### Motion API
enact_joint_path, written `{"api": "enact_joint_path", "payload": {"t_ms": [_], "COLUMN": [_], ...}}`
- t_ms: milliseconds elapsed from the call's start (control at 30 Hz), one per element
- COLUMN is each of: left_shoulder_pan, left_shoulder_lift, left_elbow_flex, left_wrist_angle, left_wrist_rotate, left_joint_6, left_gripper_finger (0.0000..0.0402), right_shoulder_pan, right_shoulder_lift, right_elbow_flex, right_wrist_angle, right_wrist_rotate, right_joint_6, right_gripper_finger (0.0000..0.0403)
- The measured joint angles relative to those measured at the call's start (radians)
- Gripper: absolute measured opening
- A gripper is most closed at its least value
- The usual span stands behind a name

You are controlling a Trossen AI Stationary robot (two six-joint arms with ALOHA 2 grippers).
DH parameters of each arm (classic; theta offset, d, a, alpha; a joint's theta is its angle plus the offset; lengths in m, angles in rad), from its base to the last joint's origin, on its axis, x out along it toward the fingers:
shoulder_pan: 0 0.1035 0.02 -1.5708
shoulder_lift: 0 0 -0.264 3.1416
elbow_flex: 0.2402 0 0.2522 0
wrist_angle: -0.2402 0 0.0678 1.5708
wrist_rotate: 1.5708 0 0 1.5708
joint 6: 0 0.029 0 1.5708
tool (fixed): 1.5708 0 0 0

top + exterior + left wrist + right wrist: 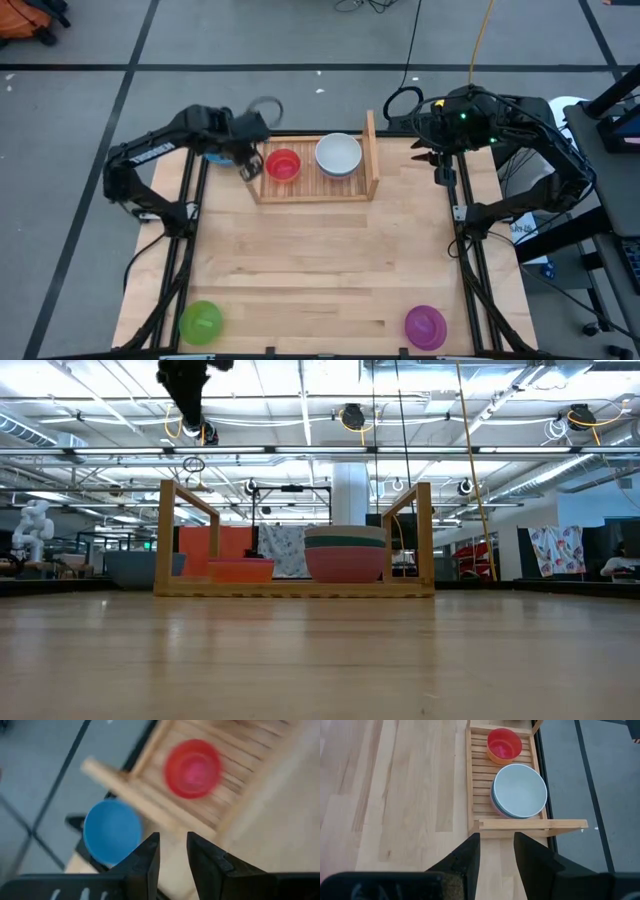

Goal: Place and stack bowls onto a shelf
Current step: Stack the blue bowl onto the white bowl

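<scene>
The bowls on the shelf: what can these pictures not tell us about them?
- White bowl stack: high view shows only the top bowl; it covers those beneath.
- Red bowl: left wrist view is blurred.
- Blue bowl: in the high view, left gripper hides most of it.

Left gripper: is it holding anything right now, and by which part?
Nothing is held: the left gripper is open and empty above the shelf's end board.
</scene>
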Motion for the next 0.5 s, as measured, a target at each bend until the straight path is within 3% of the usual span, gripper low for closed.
{"api": "enact_joint_path", "payload": {"t_ms": [200, 333, 500], "left_shoulder_pan": [0.233, 0.379, 0.549], "left_shoulder_lift": [0.000, 0.000, 0.000], "left_elbow_flex": [0.000, 0.000, 0.000], "left_wrist_angle": [0.000, 0.000, 0.000], "left_wrist_rotate": [0.011, 0.023, 0.116], "left_joint_6": [-0.216, -0.236, -0.262], "left_gripper_finger": [0.0104, 0.0104, 0.0104], "right_shoulder_pan": [0.000, 0.000, 0.000], "right_shoulder_lift": [0.000, 0.000, 0.000], "right_elbow_flex": [0.000, 0.000, 0.000], "right_wrist_angle": [0.005, 0.033, 0.048], "right_wrist_rotate": [0.000, 0.000, 0.000], "right_joint_6": [0.000, 0.001, 0.000], "right_gripper_finger": [0.0112, 0.0112, 0.0112]}}
